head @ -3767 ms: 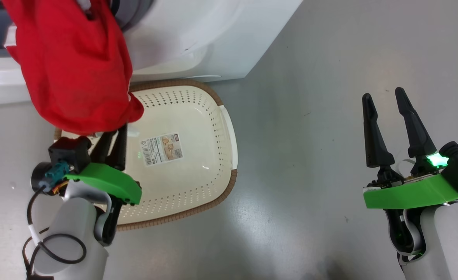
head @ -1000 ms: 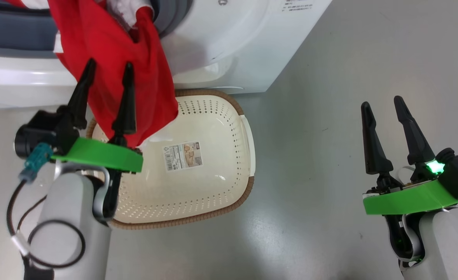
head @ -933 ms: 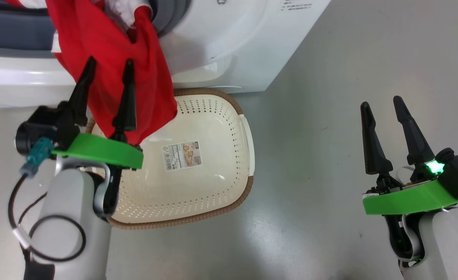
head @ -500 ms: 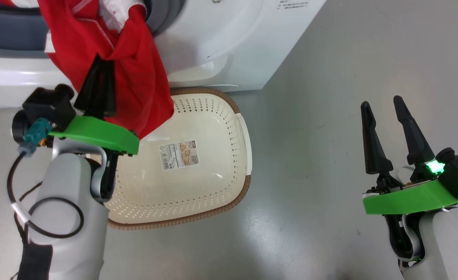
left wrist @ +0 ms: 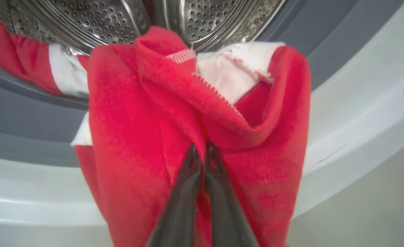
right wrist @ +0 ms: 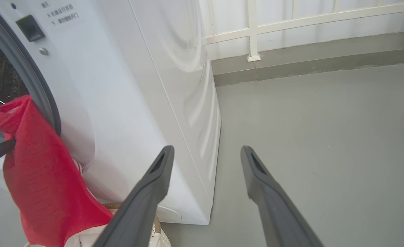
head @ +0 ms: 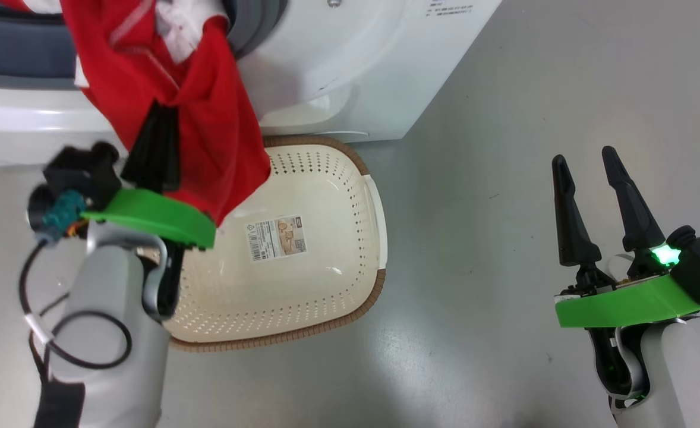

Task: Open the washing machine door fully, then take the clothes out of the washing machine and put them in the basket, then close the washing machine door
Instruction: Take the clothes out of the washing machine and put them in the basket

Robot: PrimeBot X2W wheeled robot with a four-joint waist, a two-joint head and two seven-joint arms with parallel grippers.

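Note:
Red clothes [head: 207, 137] with white panels hang out of the washing machine [head: 338, 65] mouth, down over its white front. My left gripper [head: 158, 113] is shut on a fold of this red fabric; in the left wrist view its tips [left wrist: 202, 148] pinch the cloth [left wrist: 147, 137] just below the steel drum [left wrist: 119, 20]. The lower end of the cloth hangs over the far left corner of the cream basket [head: 326, 325], which holds just its paper label. My right gripper [head: 585, 157] stands open and empty over the floor, far right. The washing machine door is out of view.
The basket sits on the grey floor right against the machine's front. Open floor [head: 475, 178] lies between the basket and my right arm. In the right wrist view the machine's side [right wrist: 188, 85] and a white railing [right wrist: 253, 31] along the wall stand ahead.
My left gripper's fingers, open around the hanging red cloth a second ago, have closed on it. The cloth is bunched at the pinch. The right arm has not moved.

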